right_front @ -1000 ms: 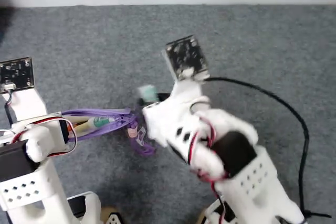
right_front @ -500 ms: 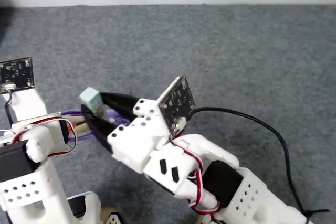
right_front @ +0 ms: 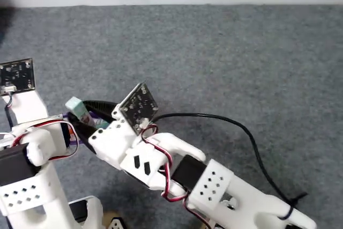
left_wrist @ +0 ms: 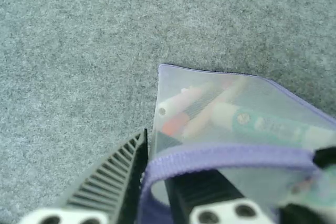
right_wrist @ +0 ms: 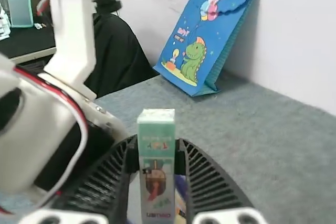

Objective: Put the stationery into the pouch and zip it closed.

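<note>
Two arms, high view: the left arm stands at the left edge. The right arm lies slantwise across the grey carpet with its front end over the left arm's front end.
Right gripper, high view: the right gripper is clenched on a small pale green box.
Box axis, high view: the long axis follows the black jaws, and the free end points up and left, away from the right arm's base.
Left gripper, left wrist view: the left gripper pinches the purple zip band of the pouch, one jaw on each side of the band.
Pouch, left wrist view: translucent with purple edging, hanging from the jaws above the carpet, one corner toward the carpet.
Contents, left wrist view: several pens and a white tube with a green label, side by side with their long axes running slantwise along the pouch.
Box, right wrist view: upright between the two ribbed jaws and touching both, its top end past the fingertips.
Background, right wrist view: a blue gift bag leans against the wall.
</note>
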You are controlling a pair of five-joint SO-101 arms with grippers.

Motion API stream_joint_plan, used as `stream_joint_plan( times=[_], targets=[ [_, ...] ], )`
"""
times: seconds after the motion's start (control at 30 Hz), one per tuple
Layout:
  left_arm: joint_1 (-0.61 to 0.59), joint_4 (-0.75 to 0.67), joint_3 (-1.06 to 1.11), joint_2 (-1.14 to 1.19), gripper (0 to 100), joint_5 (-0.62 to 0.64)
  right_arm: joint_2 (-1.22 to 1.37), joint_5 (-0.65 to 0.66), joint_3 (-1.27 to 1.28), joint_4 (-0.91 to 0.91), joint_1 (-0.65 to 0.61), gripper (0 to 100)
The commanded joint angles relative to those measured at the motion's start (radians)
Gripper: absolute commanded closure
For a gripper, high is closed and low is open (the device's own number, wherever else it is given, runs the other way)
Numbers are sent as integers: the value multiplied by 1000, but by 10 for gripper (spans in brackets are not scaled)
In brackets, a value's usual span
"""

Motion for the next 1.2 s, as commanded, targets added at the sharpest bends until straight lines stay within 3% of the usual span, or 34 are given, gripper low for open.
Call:
stream_joint_plan(
  times=[0.0, 0.2, 0.6, 0.87, 1.0, 1.07, 1.17],
  targets=[
    [-11, 20, -2, -11, 987, -2, -1, 49, -11, -41, 8, 963],
    [-6, 20, -2, -11, 987, -2, -61, 51, -15, 56, 8, 824],
    [-6, 20, -2, -6, 987, -2, -343, 44, -15, 367, 73, 853],
    [-6, 20, -2, -8, 987, -2, -371, 43, -14, 414, 61, 868],
    [-6, 20, -2, -5, 987, -2, -360, -43, -9, 458, -53, 998],
    [-6, 20, -2, -5, 987, -2, -340, -64, 12, 426, -68, 960],
    [-6, 20, -2, -5, 987, -2, -280, -61, 54, 346, -42, 982]
  ],
)
